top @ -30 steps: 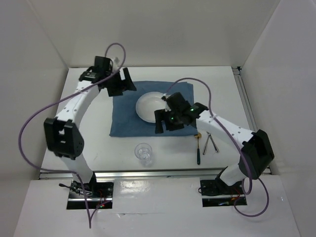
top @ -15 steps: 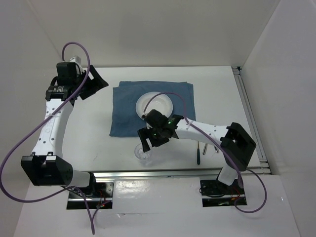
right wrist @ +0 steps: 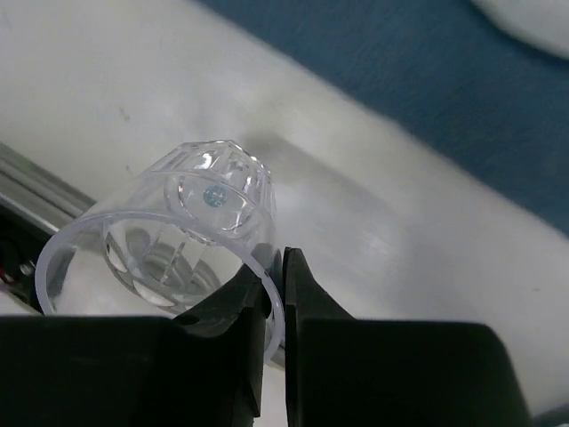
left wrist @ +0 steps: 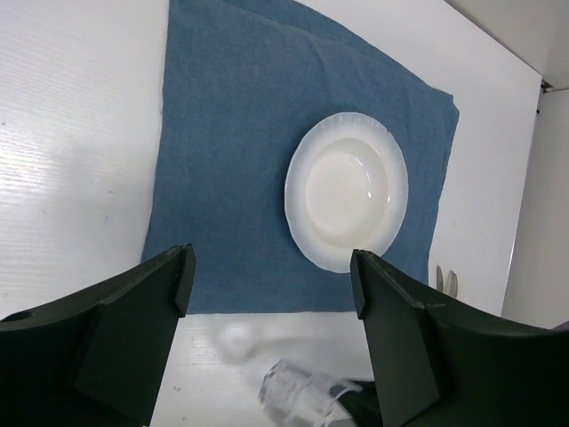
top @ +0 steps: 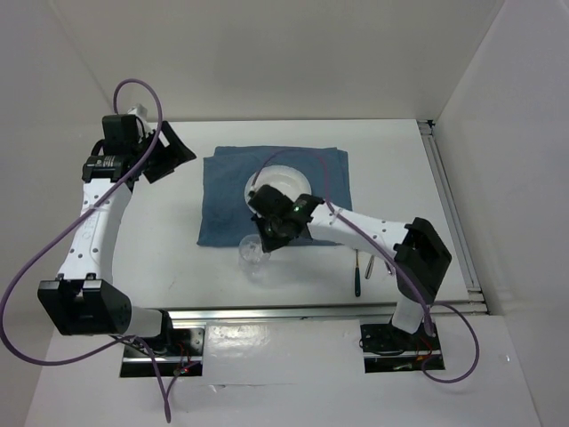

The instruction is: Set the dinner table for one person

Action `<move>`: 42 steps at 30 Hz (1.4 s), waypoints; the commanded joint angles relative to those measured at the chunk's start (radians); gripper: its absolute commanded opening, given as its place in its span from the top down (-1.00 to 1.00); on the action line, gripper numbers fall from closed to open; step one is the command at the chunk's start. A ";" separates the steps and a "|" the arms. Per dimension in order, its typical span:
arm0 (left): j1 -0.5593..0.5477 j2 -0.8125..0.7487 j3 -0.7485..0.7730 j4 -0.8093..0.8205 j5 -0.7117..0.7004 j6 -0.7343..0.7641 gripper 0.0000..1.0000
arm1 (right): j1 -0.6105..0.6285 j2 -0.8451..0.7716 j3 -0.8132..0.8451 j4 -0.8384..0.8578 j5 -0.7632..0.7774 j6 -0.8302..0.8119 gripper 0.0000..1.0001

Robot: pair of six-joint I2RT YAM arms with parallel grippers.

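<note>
A clear drinking glass [top: 252, 252] hangs tilted just off the near edge of the blue placemat [top: 222, 209]. My right gripper [top: 267, 237] is shut on its rim. In the right wrist view the rim of the glass [right wrist: 160, 236] is pinched between the fingertips of the right gripper [right wrist: 281, 286]. A white plate [top: 283, 182] sits on the placemat, partly hidden by the right arm. My left gripper [top: 167, 151] is open and empty, high over the back left of the dinner table [top: 160, 240]. Its wrist view looks down on the plate [left wrist: 347, 191] and the glass [left wrist: 298, 396].
A black-handled utensil [top: 358, 277] and a metal fork [top: 388, 263] lie on the table right of the placemat, below the right arm. A metal rail [top: 284, 309] runs along the near edge. White walls close in the back and sides.
My right gripper moved from the plate down to the glass, shut on its rim and shifted it toward the placemat. The left arm swung away to the back left, then stayed still.
</note>
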 commanded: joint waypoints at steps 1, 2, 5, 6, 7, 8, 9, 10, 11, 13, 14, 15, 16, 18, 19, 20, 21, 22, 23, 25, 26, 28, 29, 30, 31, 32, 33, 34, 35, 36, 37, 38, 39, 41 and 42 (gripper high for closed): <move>-0.008 -0.019 0.005 0.024 0.032 0.003 -0.76 | -0.132 -0.051 0.149 -0.091 0.124 -0.016 1.00; -0.019 -0.019 0.004 0.024 0.042 0.014 -0.76 | -0.170 -0.051 0.175 -0.114 0.142 -0.029 1.00; -0.048 -0.019 -0.034 0.015 0.052 0.040 -0.76 | -0.368 -0.002 0.303 -0.125 0.133 -0.052 1.00; -0.048 -0.019 -0.034 0.015 0.052 0.040 -0.76 | -0.406 0.012 0.331 -0.125 0.124 -0.061 1.00; -0.063 -0.019 -0.046 0.015 0.052 0.040 -0.76 | -0.446 0.032 0.365 -0.125 0.110 -0.061 1.00; -0.074 -0.019 -0.046 0.015 0.061 0.049 -0.76 | -0.480 0.053 0.400 -0.136 0.110 -0.061 1.00; -0.074 -0.019 -0.057 0.006 0.062 0.050 -0.76 | -0.544 0.101 0.466 -0.136 0.110 -0.061 1.00; -0.085 -0.019 -0.057 0.006 0.062 0.050 -0.76 | -0.572 0.125 0.497 -0.136 0.110 -0.061 1.00; -0.085 -0.019 -0.057 0.006 0.062 0.059 -0.76 | -0.597 0.177 0.524 -0.127 0.110 -0.061 1.00; -0.094 -0.019 -0.057 -0.005 0.062 0.059 -0.76 | -0.654 0.240 0.639 -0.142 0.099 -0.061 1.00; -0.094 -0.019 -0.057 -0.005 0.062 0.068 -0.76 | -0.669 0.276 0.684 -0.152 0.099 -0.061 1.00; -0.094 -0.019 -0.057 -0.005 0.062 0.068 -0.76 | -0.681 0.346 0.728 -0.177 0.099 -0.061 1.00; -0.094 -0.010 -0.057 -0.014 0.062 0.068 -0.76 | -0.704 0.381 0.821 -0.194 0.099 -0.061 1.00; -0.103 -0.001 -0.057 -0.014 0.062 0.077 -0.76 | -0.714 0.443 0.899 -0.205 0.099 -0.081 1.00; -0.103 0.010 -0.057 -0.028 0.062 0.077 -0.76 | -0.726 0.498 0.967 -0.205 0.099 -0.081 1.00; -0.103 0.010 -0.057 -0.040 0.062 0.086 -0.76 | -0.735 0.524 1.003 -0.221 0.111 -0.092 1.00; -0.112 0.010 -0.057 -0.040 0.062 0.086 -0.76 | -0.735 0.573 1.035 -0.243 0.127 -0.092 1.00; -0.113 0.019 -0.057 -0.050 0.062 0.086 -0.76 | -0.750 0.589 1.074 -0.243 0.127 -0.092 1.00; -0.113 0.019 -0.057 -0.050 0.062 0.086 -0.76 | -0.764 0.598 1.074 -0.243 0.115 -0.092 1.00; -0.113 0.019 -0.066 -0.050 0.062 0.086 -0.76 | -0.776 0.609 1.057 -0.216 0.102 -0.092 1.00; -0.122 0.028 -0.066 -0.050 0.062 0.086 -0.76 | -0.777 0.609 1.031 -0.215 0.102 -0.092 1.00; -0.122 0.039 -0.066 -0.050 0.062 0.086 -0.76 | -0.777 0.619 1.011 -0.215 0.102 -0.101 1.00; -0.122 0.039 -0.066 -0.050 0.062 0.086 -0.76 | -0.777 0.620 0.987 -0.215 0.102 -0.101 1.00; -0.122 0.039 -0.066 -0.050 0.062 0.086 -0.76 | -0.777 0.620 0.971 -0.215 0.102 -0.101 1.00; -0.131 0.048 -0.066 -0.050 0.062 0.086 -0.76 | -0.777 0.620 0.953 -0.202 0.102 -0.101 1.00; -0.131 0.049 -0.066 -0.050 0.062 0.086 -0.76 | -0.777 0.609 0.916 -0.186 0.102 -0.101 1.00; -0.131 0.059 -0.057 -0.050 0.062 0.086 -0.76 | -0.777 0.609 0.902 -0.177 0.102 -0.101 1.00; -0.131 0.059 -0.057 -0.050 0.062 0.086 -0.76 | -0.777 0.609 0.890 -0.177 0.102 -0.101 1.00; -0.140 0.059 -0.057 -0.050 0.062 0.086 -0.76 | -0.777 0.609 0.890 -0.177 0.102 -0.101 1.00; -0.140 0.059 -0.057 -0.050 0.062 0.086 -0.76 | -0.777 0.609 0.890 -0.177 0.102 -0.101 1.00; -0.140 0.068 -0.057 -0.050 0.062 0.086 -0.76 | -0.777 0.621 0.890 -0.177 0.102 -0.101 1.00; -0.140 0.068 -0.057 -0.050 0.062 0.086 -0.76 | -0.777 0.621 0.881 -0.177 0.102 -0.101 1.00; -0.140 0.068 -0.057 -0.050 0.062 0.086 -0.76 | -0.777 0.633 0.881 -0.177 0.111 -0.101 1.00; -0.140 0.068 -0.066 -0.050 0.051 0.086 -0.76 | -0.777 0.642 0.881 -0.177 0.112 -0.101 0.95; -0.140 0.068 -0.075 -0.050 0.051 0.086 -0.76 | -0.777 0.643 0.881 -0.177 0.112 -0.101 0.84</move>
